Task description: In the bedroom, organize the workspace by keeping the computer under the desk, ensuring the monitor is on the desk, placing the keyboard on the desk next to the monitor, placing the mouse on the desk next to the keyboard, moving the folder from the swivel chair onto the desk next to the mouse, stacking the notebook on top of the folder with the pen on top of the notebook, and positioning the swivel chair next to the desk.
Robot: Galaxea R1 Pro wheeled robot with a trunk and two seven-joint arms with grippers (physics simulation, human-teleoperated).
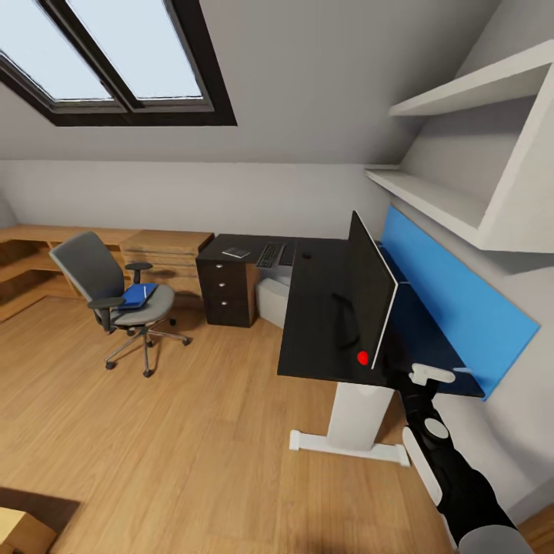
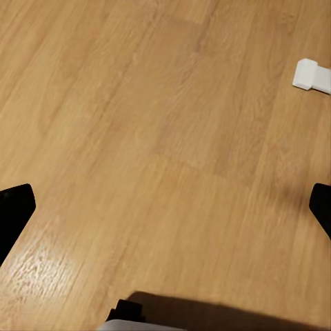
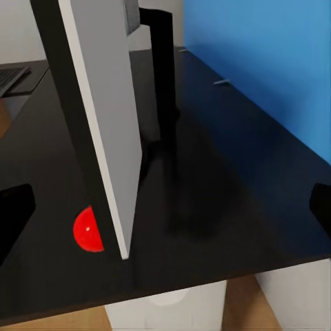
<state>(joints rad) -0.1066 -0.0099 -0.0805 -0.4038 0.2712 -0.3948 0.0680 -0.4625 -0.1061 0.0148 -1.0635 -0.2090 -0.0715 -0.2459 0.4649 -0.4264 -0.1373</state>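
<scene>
The black desk [image 1: 319, 308] stands against the right wall. On it the monitor [image 1: 370, 291] shows edge-on, with a red spot [image 1: 362, 357] at its near lower corner. At the desk's far end lie the keyboard [image 1: 270, 255], the mouse [image 1: 306, 255] and the notebook [image 1: 236, 252]. The computer [image 1: 271, 300] sits under the desk. The swivel chair [image 1: 108, 296] stands apart on the left, with the blue folder [image 1: 138, 295] on its seat. Thin white brackets sit by the blue panel. My right gripper [image 1: 431, 375] [image 3: 165, 214] is open at the desk's near edge behind the monitor [image 3: 96, 117]. My left gripper [image 2: 165, 214] is open over the floor.
A large blue panel [image 1: 454, 300] leans on the wall behind the desk, with white shelves [image 1: 454, 208] above. The desk's white leg and foot [image 1: 350, 438] [image 2: 314, 74] rest on wood floor. A light wooden drawer unit [image 1: 165, 258] stands beside the desk drawers [image 1: 225, 292]. A cardboard box [image 1: 19, 531] sits near left.
</scene>
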